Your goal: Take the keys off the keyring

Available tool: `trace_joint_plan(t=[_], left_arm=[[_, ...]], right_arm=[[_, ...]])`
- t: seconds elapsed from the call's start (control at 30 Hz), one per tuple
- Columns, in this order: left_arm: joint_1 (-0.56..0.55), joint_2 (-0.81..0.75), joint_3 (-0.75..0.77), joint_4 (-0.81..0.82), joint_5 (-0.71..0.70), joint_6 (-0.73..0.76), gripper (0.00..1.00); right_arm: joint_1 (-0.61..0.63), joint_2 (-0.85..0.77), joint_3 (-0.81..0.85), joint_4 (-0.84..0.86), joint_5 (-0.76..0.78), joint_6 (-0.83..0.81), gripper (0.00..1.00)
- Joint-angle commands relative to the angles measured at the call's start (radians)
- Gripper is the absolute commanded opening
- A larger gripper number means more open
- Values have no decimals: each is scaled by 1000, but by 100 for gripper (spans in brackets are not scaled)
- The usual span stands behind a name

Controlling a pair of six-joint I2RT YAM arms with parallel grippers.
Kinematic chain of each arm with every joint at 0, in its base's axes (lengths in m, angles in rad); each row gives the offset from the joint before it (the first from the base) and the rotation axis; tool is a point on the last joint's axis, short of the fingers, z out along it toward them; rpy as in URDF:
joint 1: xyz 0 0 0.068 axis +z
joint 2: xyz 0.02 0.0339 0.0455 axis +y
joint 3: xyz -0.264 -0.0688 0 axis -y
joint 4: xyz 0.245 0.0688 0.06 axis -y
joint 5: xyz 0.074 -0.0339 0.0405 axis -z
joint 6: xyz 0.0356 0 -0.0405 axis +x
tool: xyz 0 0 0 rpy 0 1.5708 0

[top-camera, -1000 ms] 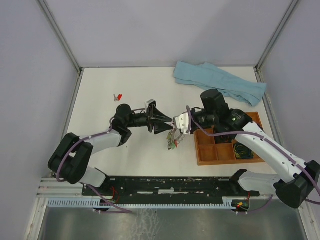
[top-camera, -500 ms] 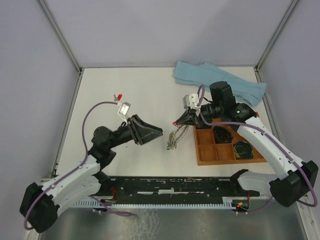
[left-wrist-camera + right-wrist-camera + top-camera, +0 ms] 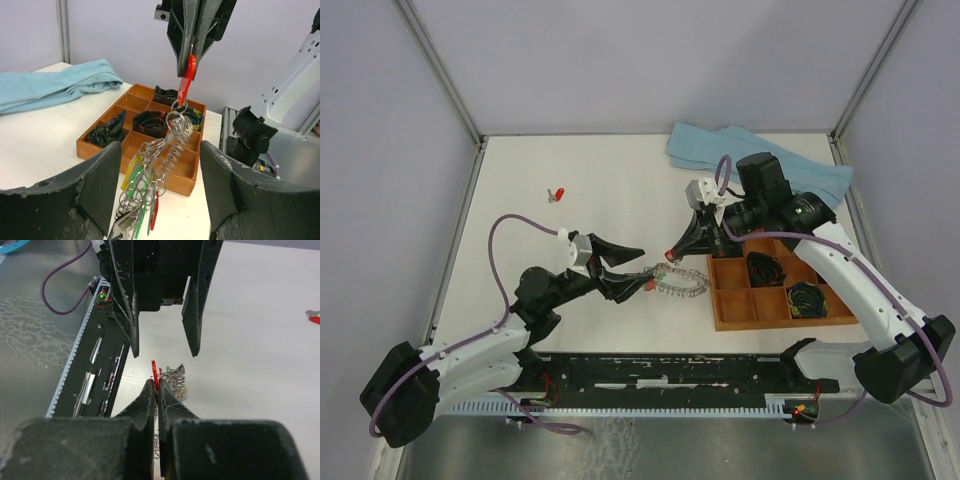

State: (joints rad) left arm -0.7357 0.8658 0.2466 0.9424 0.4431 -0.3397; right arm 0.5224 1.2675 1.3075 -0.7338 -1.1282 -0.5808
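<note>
The keyring hangs in the air from a red key tag. My right gripper is shut on that tag from the right. Below dangle keys with green, yellow and red heads. My left gripper is open, a finger on each side of the hanging bunch, touching nothing. From above, the keyring lies between the left gripper and the right gripper. In the right wrist view, the red tag sticks out of the shut right gripper, and the left gripper's fingers stand beyond it.
A wooden tray with dark coiled bundles sits just right of the keyring; its rim is close behind the bunch. A blue towel lies at the back right. One loose red key rests at the back left.
My left gripper has opened wider and turned nearly in place until its fingers flank the hanging keys. The right gripper stays shut on the red tag, shifted slightly.
</note>
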Motion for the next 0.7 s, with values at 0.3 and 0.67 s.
trace_joint_plan(t=[0.3, 0.67], left_arm=[[-4, 222, 168, 171, 139, 149, 66], [-4, 340, 190, 326, 251, 50, 64]], right_arm=[[5, 52, 92, -180, -72, -144, 1], [12, 55, 92, -194, -74, -154, 1]])
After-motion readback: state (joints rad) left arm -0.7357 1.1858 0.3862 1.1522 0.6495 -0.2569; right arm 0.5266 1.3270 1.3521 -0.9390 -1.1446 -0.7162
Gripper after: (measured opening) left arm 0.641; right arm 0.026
